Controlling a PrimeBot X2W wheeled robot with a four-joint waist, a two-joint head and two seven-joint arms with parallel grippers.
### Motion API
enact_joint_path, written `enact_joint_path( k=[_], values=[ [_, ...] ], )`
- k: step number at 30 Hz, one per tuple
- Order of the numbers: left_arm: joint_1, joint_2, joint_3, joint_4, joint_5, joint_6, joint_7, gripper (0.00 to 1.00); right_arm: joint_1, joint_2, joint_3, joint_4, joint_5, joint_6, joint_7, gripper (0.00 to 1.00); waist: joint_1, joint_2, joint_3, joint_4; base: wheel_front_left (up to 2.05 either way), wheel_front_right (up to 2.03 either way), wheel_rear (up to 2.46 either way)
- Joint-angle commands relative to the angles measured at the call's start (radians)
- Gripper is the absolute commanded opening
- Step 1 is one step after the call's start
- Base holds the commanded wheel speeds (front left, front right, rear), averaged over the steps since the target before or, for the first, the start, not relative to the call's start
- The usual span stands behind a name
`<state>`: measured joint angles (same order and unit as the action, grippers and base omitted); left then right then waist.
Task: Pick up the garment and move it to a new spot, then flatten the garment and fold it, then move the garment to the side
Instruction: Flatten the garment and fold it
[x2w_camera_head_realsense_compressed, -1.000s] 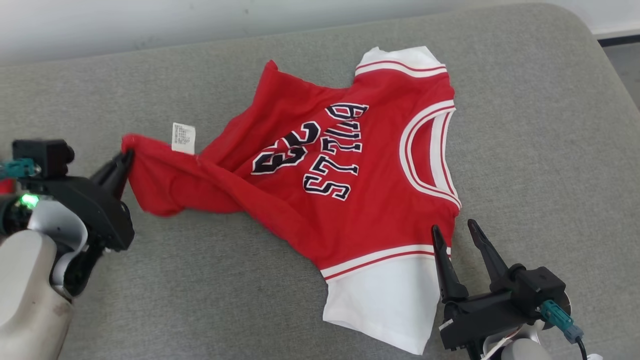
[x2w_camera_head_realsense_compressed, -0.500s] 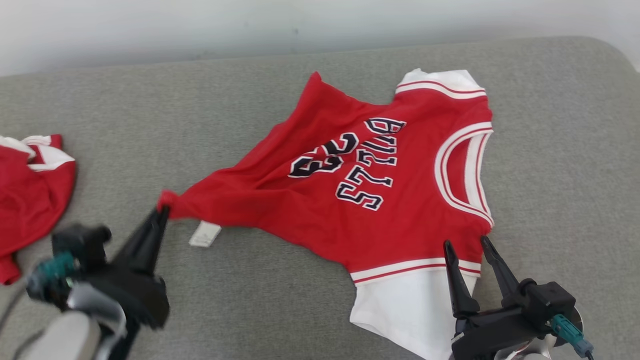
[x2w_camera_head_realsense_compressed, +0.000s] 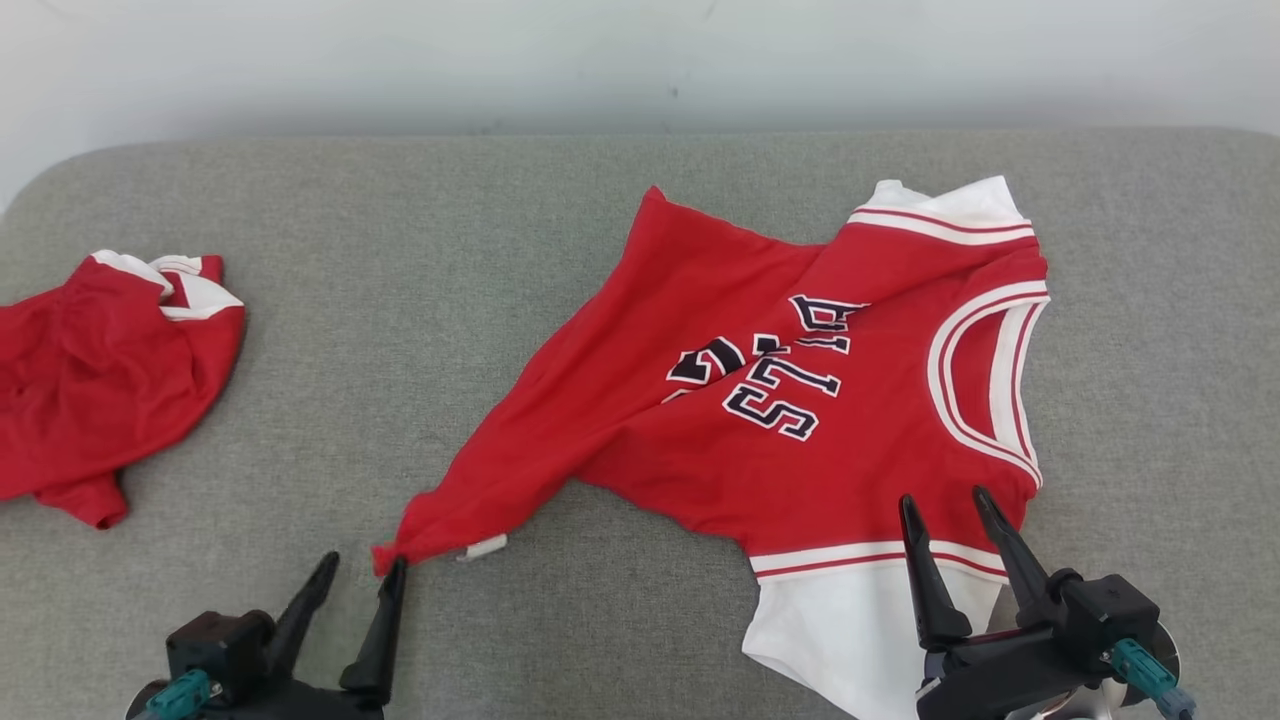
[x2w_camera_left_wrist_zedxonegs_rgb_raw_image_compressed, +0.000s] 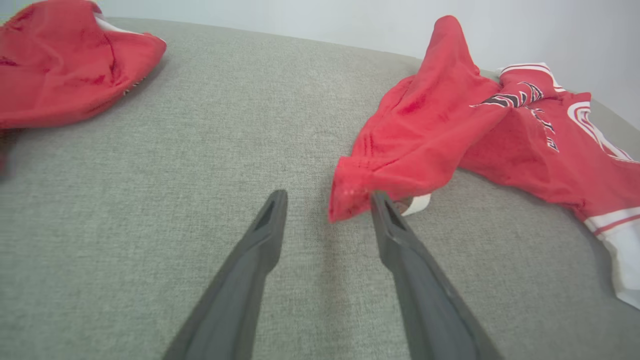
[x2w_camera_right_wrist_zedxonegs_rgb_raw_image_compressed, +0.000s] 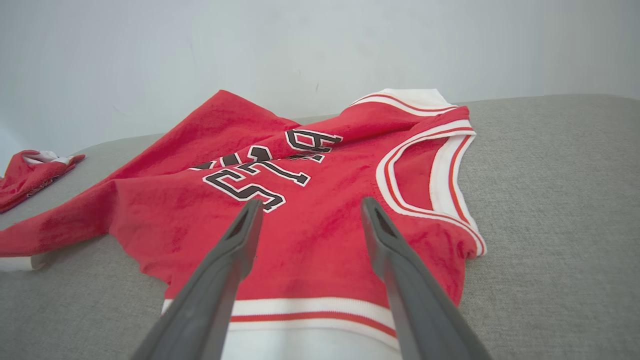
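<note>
garment (x2w_camera_head_realsense_compressed: 800, 420) — lay rumpled on grey cushion (x2w_camera_head_realsense_compressed: 400, 300), trailed a corner to seven o'clock against parted left gripper (x2w_camera_head_realsense_compressed: 365, 560); sat by open right gripper (x2w_camera_head_realsense_compressed: 942, 495) at five; awaited flattening, folding, moving aside.

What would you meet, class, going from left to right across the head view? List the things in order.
crumpled red garment → left gripper → white label → black lettering → white-trimmed neckline
</note>
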<state>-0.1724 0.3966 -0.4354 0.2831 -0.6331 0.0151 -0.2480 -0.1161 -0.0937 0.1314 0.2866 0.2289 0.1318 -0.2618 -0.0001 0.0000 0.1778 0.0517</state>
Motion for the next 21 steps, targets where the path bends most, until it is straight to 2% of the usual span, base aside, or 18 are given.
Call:
enact_joint_path(
  k=[1,12,21],
  values=[
    [0.014,-0.005,0.012,0.000,0.013,0.003,-0.011,1.00,0.012,-0.007,0.000,0.002,0.000,-0.002,-0.005,1.00,0.0001,0.0000,-0.012,0.007,0.00,0.00,0.00],
    [0.098,-0.111,0.259,-0.161,0.175,0.037,-0.016,1.00,0.039,-0.007,-0.012,0.000,0.001,-0.002,-0.003,1.00,0.0001,0.0000,-0.070,-0.017,0.00,0.00,0.00],
    [0.167,-0.190,0.404,-0.202,0.317,0.005,-0.017,1.00,0.068,-0.004,-0.033,-0.012,-0.012,-0.002,-0.003,1.00,0.0001,0.0000,-0.100,-0.041,0.00,0.00,0.00]
  ],
)
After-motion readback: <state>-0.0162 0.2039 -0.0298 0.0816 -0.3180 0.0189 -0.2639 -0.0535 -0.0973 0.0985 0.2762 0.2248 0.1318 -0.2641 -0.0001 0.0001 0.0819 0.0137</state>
